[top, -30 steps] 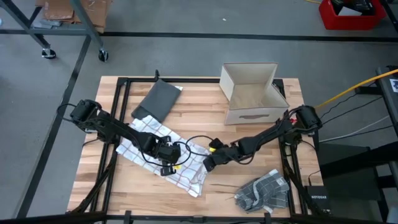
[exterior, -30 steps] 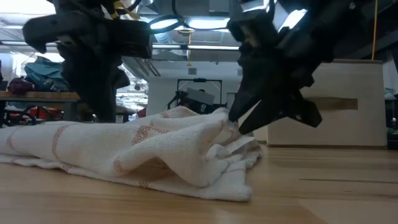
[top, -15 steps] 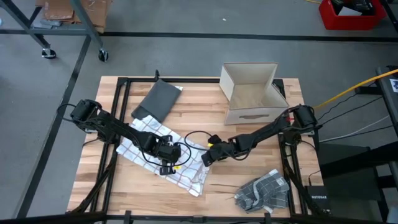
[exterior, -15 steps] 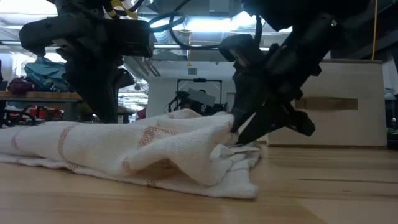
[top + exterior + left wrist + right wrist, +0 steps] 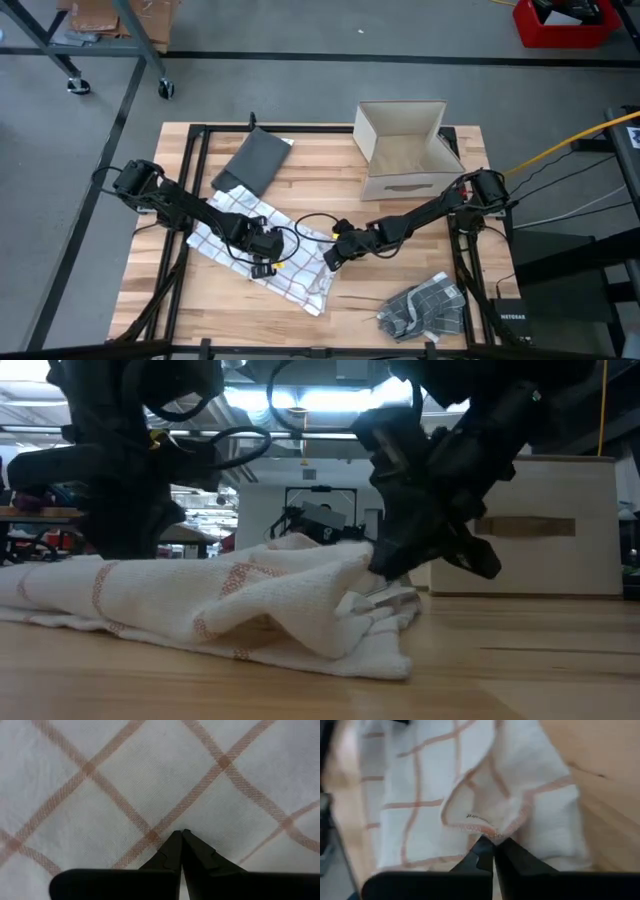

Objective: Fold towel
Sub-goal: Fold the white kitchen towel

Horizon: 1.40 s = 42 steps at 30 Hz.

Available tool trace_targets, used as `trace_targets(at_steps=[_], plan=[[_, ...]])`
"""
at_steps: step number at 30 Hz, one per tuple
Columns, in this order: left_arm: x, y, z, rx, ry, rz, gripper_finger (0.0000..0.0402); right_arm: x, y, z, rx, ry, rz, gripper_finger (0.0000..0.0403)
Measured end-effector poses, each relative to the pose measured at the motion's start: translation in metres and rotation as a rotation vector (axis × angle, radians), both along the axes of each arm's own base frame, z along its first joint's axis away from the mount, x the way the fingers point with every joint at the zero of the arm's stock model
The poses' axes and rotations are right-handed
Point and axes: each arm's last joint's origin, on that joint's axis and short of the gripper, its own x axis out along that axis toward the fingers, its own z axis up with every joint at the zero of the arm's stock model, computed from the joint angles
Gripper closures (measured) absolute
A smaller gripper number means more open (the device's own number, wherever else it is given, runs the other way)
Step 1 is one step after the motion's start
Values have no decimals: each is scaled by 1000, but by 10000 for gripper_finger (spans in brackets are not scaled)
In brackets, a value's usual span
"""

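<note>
The right gripper (image 5: pixel 330 262) has been brought shut within the last second: a moment ago its fingers were spread beside the towel's (image 5: pixel 262 248) right-hand edge, and now, in the right wrist view, they are seen pressed together with a rumpled, hemmed fold of the cloth pinched at their tips (image 5: pixel 492 842). In the low view the same gripper (image 5: pixel 385 572) is seen nipping the raised edge of the towel (image 5: pixel 230 610). From this it is judged that a grasp on that edge has been secured, so the fold itself can be begun; no lift is yet shown. The left gripper (image 5: pixel 262 262) is closed as well, its tips set down onto the checked cloth (image 5: pixel 165 795) near the towel's middle, as before; whether cloth is actually gripped there cannot be told.

The towel is lying mostly flat, rumpled only at its right end, in the near-left part of the table (image 5: pixel 420 215), between the two grippers. Its long axis is run diagonally, from the table's left edge towards the middle of the near edge, with the narrower end pointed at the near edge. The pinched edge is on its right flank, facing the table's right side. It is judged that the cloth would need to be drawn across that diagonal for a tidy fold
</note>
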Motion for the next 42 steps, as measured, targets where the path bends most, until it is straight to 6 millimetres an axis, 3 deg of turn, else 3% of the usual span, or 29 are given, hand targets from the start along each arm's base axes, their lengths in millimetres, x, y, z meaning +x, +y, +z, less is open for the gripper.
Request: trace_targets(at_steps=[5,10,14,19,23,31,36,42], plan=[[-8,3,-9,-4,22,41,401,-4,0,11,35,8,18,374],[-10,4,-12,-6,20,43,401,-15,-2,23,34,58,24,396],[-7,3,-12,-18,-12,42,401,-25,-10,34,-30,93,-57,389],[-5,2,-11,-27,-35,42,401,-28,-26,35,-122,124,-172,389],[-5,2,-12,-28,-36,41,401,-26,-34,33,-138,138,-160,391],[-5,2,-12,-29,-35,41,400,-32,-22,30,-14,222,13,372],[-5,1,-12,-29,-37,35,400,-42,-15,26,-53,304,34,368],[-2,1,0,-39,-77,35,401,-35,-5,31,-123,175,73,368]])
